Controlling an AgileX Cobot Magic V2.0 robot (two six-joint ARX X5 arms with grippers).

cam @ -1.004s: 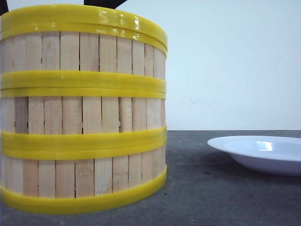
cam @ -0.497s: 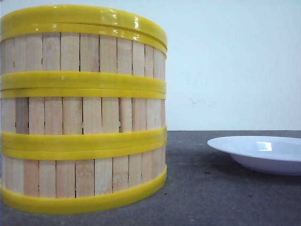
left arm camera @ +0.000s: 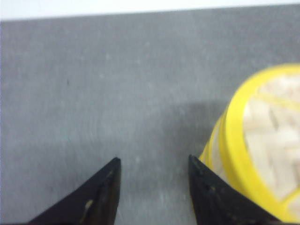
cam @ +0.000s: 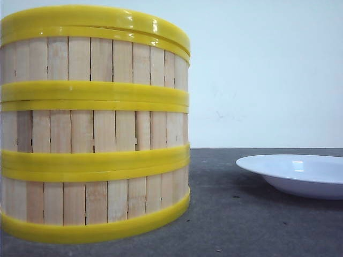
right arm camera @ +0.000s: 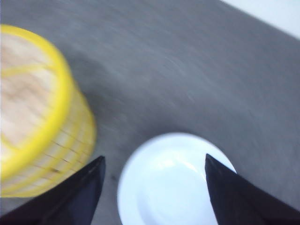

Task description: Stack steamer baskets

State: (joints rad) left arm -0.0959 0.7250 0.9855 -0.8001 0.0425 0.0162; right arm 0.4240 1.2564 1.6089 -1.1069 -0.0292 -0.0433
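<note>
There are three steamer baskets (cam: 94, 126), and they stand one on top of another in a single stack on the grey table (cam: 257, 225). One flat lid (cam: 96, 19) with a yellow rim lies on top of the stack. To the right of the stack there is one white plate (cam: 297, 174). Two grippers are in view, the left gripper (left arm camera: 153, 161) and the right gripper (right arm camera: 154, 161).
</note>
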